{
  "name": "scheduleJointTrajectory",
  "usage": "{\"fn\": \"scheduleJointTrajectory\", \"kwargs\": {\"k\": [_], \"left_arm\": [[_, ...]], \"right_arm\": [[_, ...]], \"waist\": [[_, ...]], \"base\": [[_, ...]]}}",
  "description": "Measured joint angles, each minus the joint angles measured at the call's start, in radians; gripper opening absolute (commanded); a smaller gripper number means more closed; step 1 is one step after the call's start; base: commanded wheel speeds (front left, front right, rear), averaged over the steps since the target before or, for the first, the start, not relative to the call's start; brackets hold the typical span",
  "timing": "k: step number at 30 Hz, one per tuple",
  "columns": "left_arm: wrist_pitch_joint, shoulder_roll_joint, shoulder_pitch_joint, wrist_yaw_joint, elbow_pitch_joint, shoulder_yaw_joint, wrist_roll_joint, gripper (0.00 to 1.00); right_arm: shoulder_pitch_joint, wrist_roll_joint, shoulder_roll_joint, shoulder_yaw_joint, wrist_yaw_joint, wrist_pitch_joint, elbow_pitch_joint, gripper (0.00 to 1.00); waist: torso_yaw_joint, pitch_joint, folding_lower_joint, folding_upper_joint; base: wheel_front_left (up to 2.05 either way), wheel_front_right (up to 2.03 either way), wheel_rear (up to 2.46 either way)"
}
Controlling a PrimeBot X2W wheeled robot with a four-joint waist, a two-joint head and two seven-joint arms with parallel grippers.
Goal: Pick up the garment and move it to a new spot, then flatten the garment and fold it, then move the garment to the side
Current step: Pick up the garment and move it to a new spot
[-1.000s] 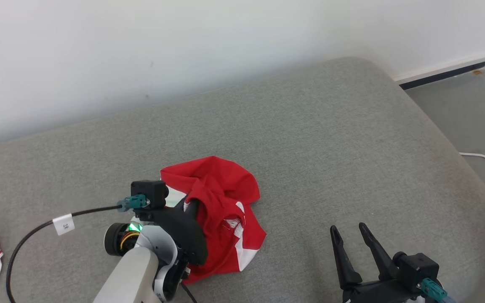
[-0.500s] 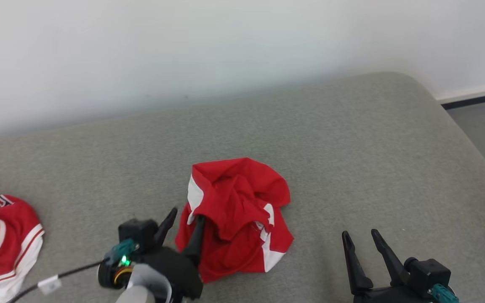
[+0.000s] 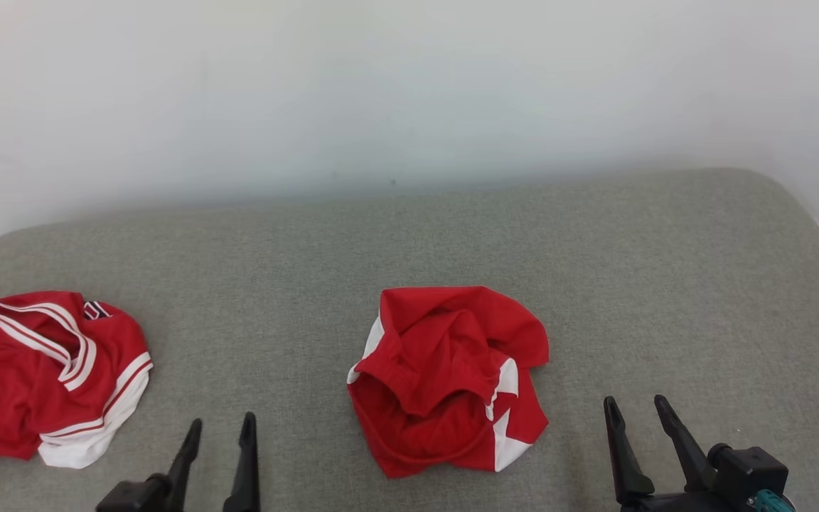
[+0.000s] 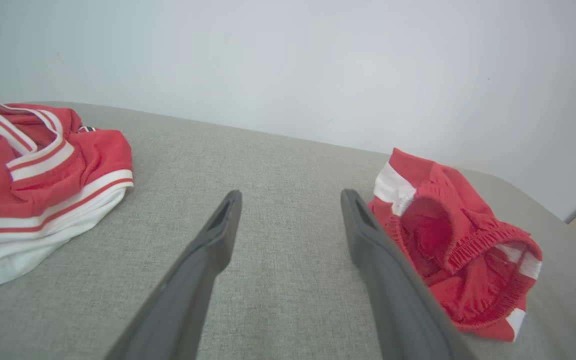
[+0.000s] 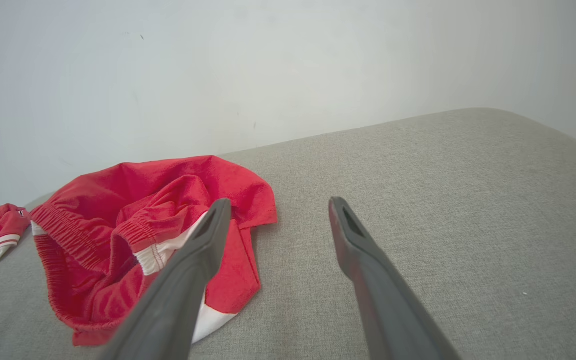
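Far left edge of the grey cushion [image 3: 665, 284]: a red jersey with white stripes [image 3: 47, 370] lies bunched up, its white hem turned toward the near edge. It's on its own over there, nothing touching it.

Next along, my left fingers [image 3: 246, 441] poke up from the near edge, spread wide and empty. My left wrist view shows bare grey fabric between the two dark tips. They sit between the jersey and the garment, clear of both in the head view.

Middle of the cushion now, and there are the red shorts [image 3: 445, 377], the piece I'm working with, lying in a crumpled heap near the near edge. The elastic waistband gapes open toward me and white side panels show through the folds. Not flat, not folded, and nothing has hold of them.

Over to the right, my right fingers [image 3: 612, 427] are up from the near edge too, just as wide apart and just as empty, with open grey cushion around them. From that wrist the shorts sit off to the left, beyond one fingertip. Behind it all runs the plain white wall [image 3: 409, 92].
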Motion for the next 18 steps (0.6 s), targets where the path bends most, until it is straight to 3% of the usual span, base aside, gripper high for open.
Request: {"fn": "scheduleJointTrajectory", "kwargs": {"k": [7, 18], "left_arm": [[-0.003, -0.039, 0.105, -0.01, -0.172, 0.148, 0.15, 1.0], [-0.003, -0.095, 0.205, -0.088, -0.155, 0.293, 0.253, 1.0]], "right_arm": [[0.014, -0.035, 0.0, -0.034, 0.0, 0.006, -0.022, 1.0], [0.052, -0.096, -0.011, -0.05, 0.0, -0.03, -0.025, 1.0]], "waist": [[0.019, -0.023, -0.0001, 0.0], [0.021, -0.043, 0.0, 0.0]], "base": [[0.0, 0.0, 0.0], [0.0, 0.0, 0.0]]}}
